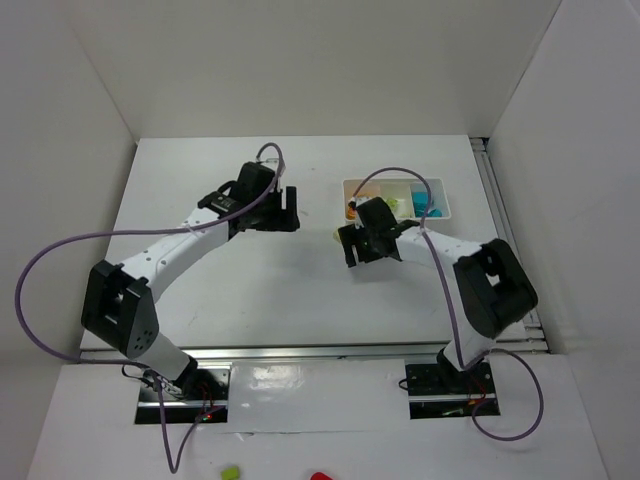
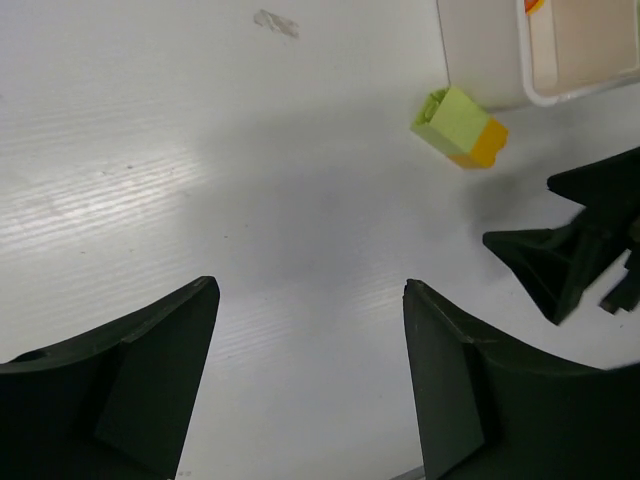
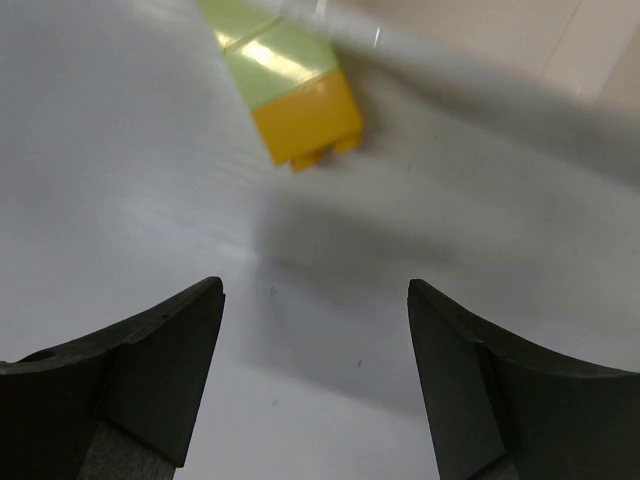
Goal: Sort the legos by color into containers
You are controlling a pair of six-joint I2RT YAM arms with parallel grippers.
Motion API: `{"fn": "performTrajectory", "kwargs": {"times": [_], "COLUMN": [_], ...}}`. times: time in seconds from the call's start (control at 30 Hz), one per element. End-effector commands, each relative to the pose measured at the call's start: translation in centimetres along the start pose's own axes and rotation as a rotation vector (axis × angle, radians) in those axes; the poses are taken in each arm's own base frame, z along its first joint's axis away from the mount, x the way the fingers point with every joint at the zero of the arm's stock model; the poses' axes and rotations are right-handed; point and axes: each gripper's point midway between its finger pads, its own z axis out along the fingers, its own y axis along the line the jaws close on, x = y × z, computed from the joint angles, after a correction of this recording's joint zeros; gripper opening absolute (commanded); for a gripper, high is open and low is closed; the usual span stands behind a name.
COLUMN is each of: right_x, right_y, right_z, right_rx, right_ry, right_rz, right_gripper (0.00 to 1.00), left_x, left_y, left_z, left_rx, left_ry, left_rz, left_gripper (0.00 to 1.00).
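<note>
A lime-green brick stacked on a yellow one (image 2: 458,127) lies on the white table just beside the left end of the white tray (image 2: 480,60). It also shows in the right wrist view (image 3: 290,85), ahead of the open, empty right gripper (image 3: 315,287). In the top view the right gripper (image 1: 346,247) sits just in front of the tray (image 1: 443,190), next to this brick (image 1: 337,236). The left gripper (image 1: 296,210) is open and empty over bare table (image 2: 310,287), left of the brick. The tray holds orange (image 1: 352,208), green (image 1: 397,205) and cyan (image 1: 425,203) bricks.
The right gripper's black fingers (image 2: 570,260) show at the right of the left wrist view, close to the brick. White walls enclose the table on three sides. Purple cables loop from both arms. A small smudge (image 2: 275,22) marks the table.
</note>
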Motion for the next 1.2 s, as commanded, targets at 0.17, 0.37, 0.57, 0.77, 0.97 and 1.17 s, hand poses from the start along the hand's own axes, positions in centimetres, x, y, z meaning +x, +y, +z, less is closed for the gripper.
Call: {"fn": "performTrajectory", "kwargs": {"times": [0.17, 0.37, 0.57, 0.77, 0.97, 1.17], "right_x": [-8.4, -8.6, -8.2, -7.3, -6.8, -6.3], "right_y": [-0.4, 0.1, 2.5, 4.0, 5.2, 4.5], "right_z": [3.9, 5.1, 4.9, 4.6, 4.5, 5.8], "right_rx": [0.036, 0.007, -0.079, -0.086, -0.107, -0.099], "right_ry": [-0.219, -0.223, -0.220, -0.199, -0.168, -0.124], "right_rz": [-0.054, -0.079, -0.137, -0.168, -0.229, -0.281], "right_gripper": [0.82, 0.66, 0.51, 0.46, 0.80, 0.83], "left_x": [-0.9, -0.7, -0.6, -0.8, -0.8, -1.0], "left_y": [1.4, 0.6, 0.4, 0.0, 0.5, 0.5], "left_z": [-1.8, -1.2, -0.4, 0.0, 0.3, 0.0], "left_rx": [-0.032, 0.010, 0.016, 0.034, 0.025, 0.029], "left_ry": [-0.018, 0.010, 0.024, 0.033, 0.039, 0.030], "left_rz": [-0.015, -0.015, -0.016, -0.007, -0.005, 0.005], "left_gripper": [0.84, 0.82, 0.82, 0.80, 0.80, 0.80]}}
